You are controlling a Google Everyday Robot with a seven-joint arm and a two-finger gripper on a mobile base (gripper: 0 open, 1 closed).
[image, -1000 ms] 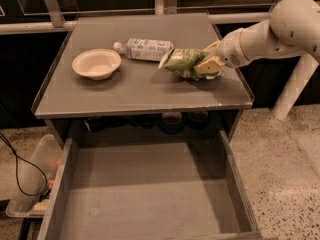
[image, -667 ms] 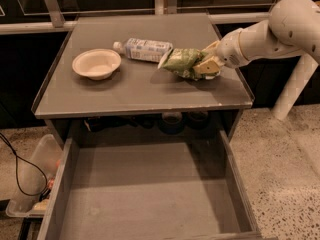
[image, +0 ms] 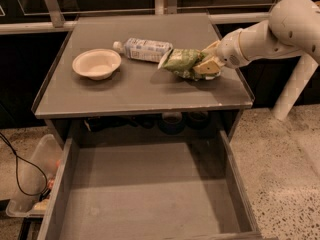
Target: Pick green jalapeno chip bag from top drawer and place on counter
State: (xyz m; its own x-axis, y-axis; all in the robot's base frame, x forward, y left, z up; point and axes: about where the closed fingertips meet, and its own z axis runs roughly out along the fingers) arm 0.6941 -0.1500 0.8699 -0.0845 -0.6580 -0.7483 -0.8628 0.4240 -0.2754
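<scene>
**A:** Taking the counter (image: 150, 91) as a dial with twelve at its far edge, where is the gripper (image: 209, 64)?

**B:** At three o'clock, just inside the right rim. The white arm (image: 270, 31) reaches in from about two o'clock, over that rim.

**A:** And how is the gripper set?

**B:** It is releasing the green jalapeno chip bag (image: 181, 63). Its tan fingers (image: 202, 66) are opening at the bag's right end.

**A:** Where does the bag lie?

**B:** On the counter, between the centre and three o'clock, with its long axis running roughly from nine to three. Its underside appears to rest on the surface. Its whitish left end lies just beside the base of a clear plastic bottle (image: 145, 49); I cannot tell whether the two touch.

**A:** What else is on the counter?

**B:** The bottle lies on its side near twelve o'clock of centre, cap pointing toward ten. A pale shallow bowl (image: 96, 64) stands upright at nine o'clock, well apart from the bag.

**A:** And the top drawer (image: 150, 199)?

**B:** It is pulled out at six o'clock, below the counter's front edge, with its flat grey bottom and low side walls showing. At nine o'clock of the drawer, a clear plastic bin (image: 32, 179) sits on the floor, with a dark cable (image: 17, 169) looping in front of it.
</scene>
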